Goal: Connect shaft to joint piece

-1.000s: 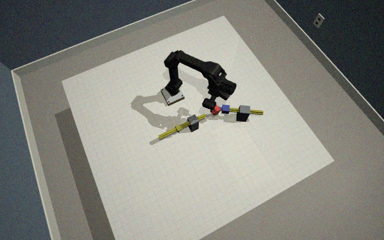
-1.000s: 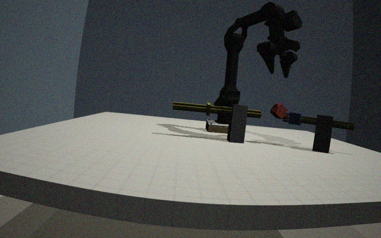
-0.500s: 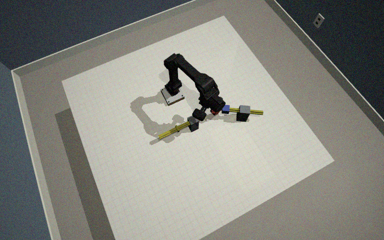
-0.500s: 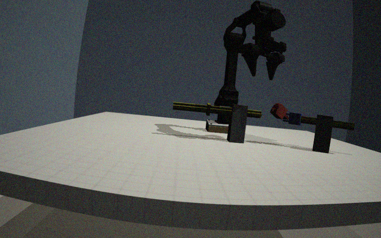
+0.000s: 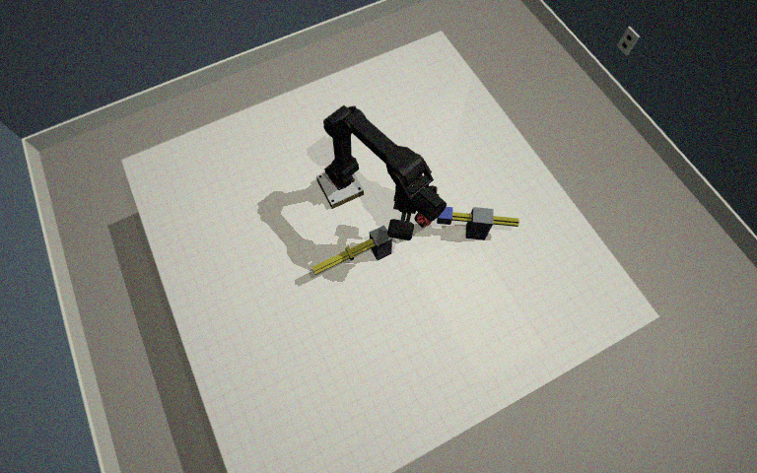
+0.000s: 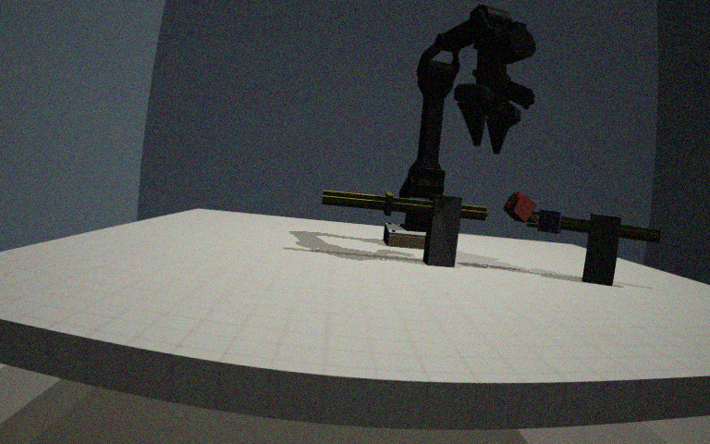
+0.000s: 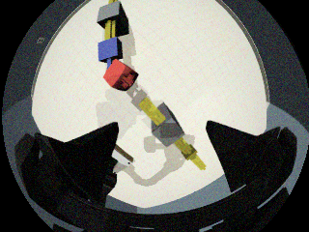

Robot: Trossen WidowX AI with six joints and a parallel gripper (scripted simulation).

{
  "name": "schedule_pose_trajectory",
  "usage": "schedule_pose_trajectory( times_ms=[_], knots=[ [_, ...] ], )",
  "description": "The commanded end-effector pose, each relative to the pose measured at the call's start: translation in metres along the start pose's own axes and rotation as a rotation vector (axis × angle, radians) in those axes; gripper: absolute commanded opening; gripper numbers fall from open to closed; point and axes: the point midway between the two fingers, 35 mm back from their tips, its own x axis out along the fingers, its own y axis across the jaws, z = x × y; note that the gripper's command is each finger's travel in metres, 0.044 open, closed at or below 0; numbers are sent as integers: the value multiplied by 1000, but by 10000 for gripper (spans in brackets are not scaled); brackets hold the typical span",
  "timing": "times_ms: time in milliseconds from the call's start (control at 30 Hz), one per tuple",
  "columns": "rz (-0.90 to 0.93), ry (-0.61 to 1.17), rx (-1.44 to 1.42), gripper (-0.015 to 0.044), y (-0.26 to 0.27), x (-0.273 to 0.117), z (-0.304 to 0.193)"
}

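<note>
The red joint piece [image 5: 422,219] [image 6: 520,206] [image 7: 119,76] hangs on the blue piece [image 5: 446,215] [image 6: 548,221] [image 7: 110,49] at the end of the first yellow shaft [image 5: 506,221] [image 6: 639,233] [image 7: 110,31]. In the exterior view it tilts upward; in the wrist view its dark opening faces roughly toward the second shaft [image 5: 329,262] [image 6: 353,199] [image 7: 151,110]. Exact alignment I cannot tell. That shaft runs through its block [image 5: 380,242] [image 6: 443,230] [image 7: 167,132], its end short of the red piece. My gripper [image 6: 486,148] is open and empty, above both, touching neither.
The first shaft's block [image 5: 480,225] [image 6: 601,250] [image 7: 111,12] stands beyond the blue piece. A raised collar [image 5: 349,252] [image 6: 388,203] [image 7: 188,151] sits on the second shaft behind its block. The arm's base plate [image 5: 334,196] is fixed to the white table top [image 5: 458,351] [image 6: 238,308].
</note>
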Motion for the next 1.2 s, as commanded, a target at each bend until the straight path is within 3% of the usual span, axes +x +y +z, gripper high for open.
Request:
schedule_pose_trajectory(
  times_ms=[0,733,1167],
  knots=[
    [-15,32,-137,440,1,6,0],
    [-63,191,-874,440,5,20,3],
    [-62,196,-895,440,5,38,5]
  ],
)
